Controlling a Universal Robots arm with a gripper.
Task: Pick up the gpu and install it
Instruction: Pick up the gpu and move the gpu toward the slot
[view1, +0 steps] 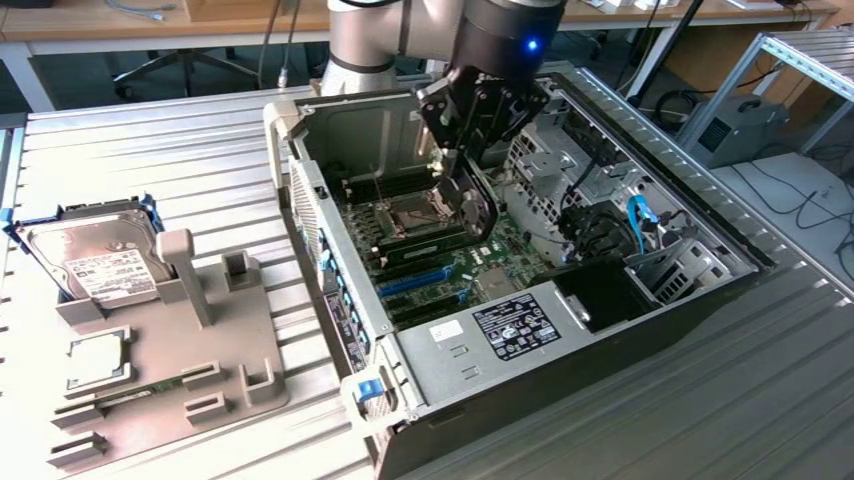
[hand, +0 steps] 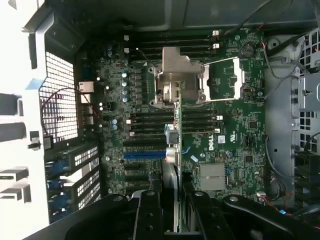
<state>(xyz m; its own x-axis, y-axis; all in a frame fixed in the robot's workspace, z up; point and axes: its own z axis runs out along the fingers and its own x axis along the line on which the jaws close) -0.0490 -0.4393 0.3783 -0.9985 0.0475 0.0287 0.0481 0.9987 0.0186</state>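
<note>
Though edge-on, gpu (hand: 173, 131) within end effector (hand: 170, 186)

High exterior view, close wrist view, both facing motherboard (view1: 523, 256) (hand: 240, 135).

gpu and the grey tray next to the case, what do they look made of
The gpu looks like a dark circuit board with a matte black face and a thin pale edge in the wrist view, so probably fibreglass laminate. The grey tray is likely moulded or printed plastic: matte, one even grey, with chunky rounded posts.
</note>
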